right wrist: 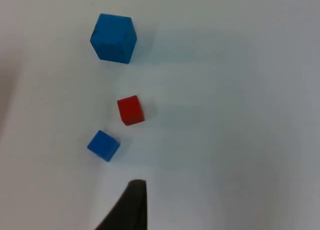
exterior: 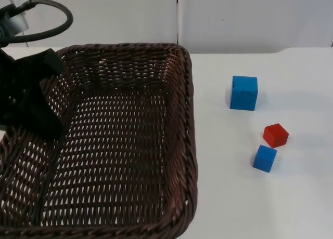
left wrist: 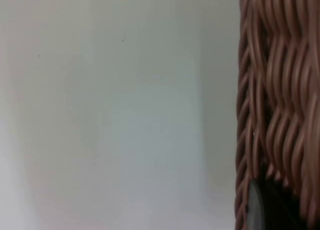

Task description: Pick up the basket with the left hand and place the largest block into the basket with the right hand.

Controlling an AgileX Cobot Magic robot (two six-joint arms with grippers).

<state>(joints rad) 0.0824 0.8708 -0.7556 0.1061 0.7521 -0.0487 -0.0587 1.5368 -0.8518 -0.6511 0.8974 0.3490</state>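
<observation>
Here the left gripper (exterior: 28, 101) holds the basket (exterior: 184, 145) by its left rim, over the table's (exterior: 291, 208) left side. The largest block (exterior: 244, 92) sits near the far edge, with a red block (exterior: 275, 135) and a small blue block (exterior: 265, 158) nearer. The right gripper's fingertip (right wrist: 131, 205) hangs above them; its opening I cannot tell.

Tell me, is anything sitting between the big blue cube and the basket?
Nothing visible does. The big blue cube stands on bare white table right of the basket. The red cube and small blue cube lie nearer the camera, off that path.
</observation>
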